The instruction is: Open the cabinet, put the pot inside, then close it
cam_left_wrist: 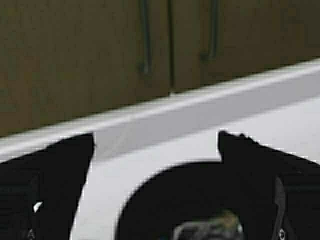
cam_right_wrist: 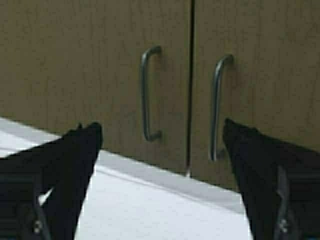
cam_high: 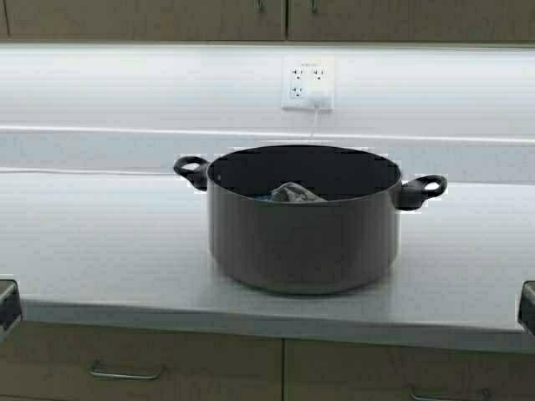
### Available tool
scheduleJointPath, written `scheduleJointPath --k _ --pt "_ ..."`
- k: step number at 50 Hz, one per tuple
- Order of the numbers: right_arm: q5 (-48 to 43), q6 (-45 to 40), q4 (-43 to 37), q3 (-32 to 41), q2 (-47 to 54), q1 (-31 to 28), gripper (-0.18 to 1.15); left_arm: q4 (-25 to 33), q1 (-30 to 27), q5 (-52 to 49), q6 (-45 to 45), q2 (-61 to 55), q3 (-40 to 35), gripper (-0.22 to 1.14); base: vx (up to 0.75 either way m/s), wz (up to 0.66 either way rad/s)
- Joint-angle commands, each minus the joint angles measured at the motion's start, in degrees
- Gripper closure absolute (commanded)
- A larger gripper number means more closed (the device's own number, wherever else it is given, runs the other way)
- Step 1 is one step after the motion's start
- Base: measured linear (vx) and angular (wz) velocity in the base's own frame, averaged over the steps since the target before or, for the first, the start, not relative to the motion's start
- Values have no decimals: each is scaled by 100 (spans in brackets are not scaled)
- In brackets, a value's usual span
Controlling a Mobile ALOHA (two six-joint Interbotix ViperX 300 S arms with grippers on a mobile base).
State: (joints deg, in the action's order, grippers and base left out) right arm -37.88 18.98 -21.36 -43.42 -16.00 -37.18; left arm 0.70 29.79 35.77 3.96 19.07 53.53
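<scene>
The pot is sitting upright at the middle of the light surface, with one black loop handle pointing toward 9 o'clock and the other toward 3 o'clock. Something small and crumpled, grey and bluish, is lying inside the pot; what it is cannot be told. At 12 o'clock from the pot, a white wall outlet with a plug in it is showing on the pale backsplash. Above that, the cabinet is running along the top edge of the high view, both doors lying flush and shut.

The left gripper is hovering short of the pot, its jaws standing wide apart, the pot's dark opening showing between them. The right gripper is facing the cabinet's two slim curved handles, its jaws also spread wide and holding nothing. In the high view only dark bits of the arms are peeking in at 8 and 4 o'clock. Drawer fronts are lining the base below the surface.
</scene>
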Motion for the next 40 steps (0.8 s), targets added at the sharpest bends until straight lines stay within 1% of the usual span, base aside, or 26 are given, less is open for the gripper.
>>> scheduleJointPath --k 1,7,13,27,30,40 --pt "-580 1169 -1424 650 492 -308 -5 624 325 809 202 -870 -624 -10 2 3" --pt "-773 2259 -2514 1222 879 -369 -5 1178 422 1441 378 -1679 -1187 -10 2 2" --pt "-817 2760 -3094 1688 1222 -369 -5 1389 422 1600 387 -2285 -1793 -10 1 1" --pt "-1696 2830 -3313 2470 2048 -360 -5 1564 422 1635 396 -3182 -2953 -10 0 0" --pt "-1705 2830 -3331 2602 2162 -352 -5 1591 422 1635 422 -3340 -3164 -10 0 0" --pt "-1705 2839 -3480 2979 2470 -264 -5 1626 422 1644 431 -3586 -3489 -9 0 0"
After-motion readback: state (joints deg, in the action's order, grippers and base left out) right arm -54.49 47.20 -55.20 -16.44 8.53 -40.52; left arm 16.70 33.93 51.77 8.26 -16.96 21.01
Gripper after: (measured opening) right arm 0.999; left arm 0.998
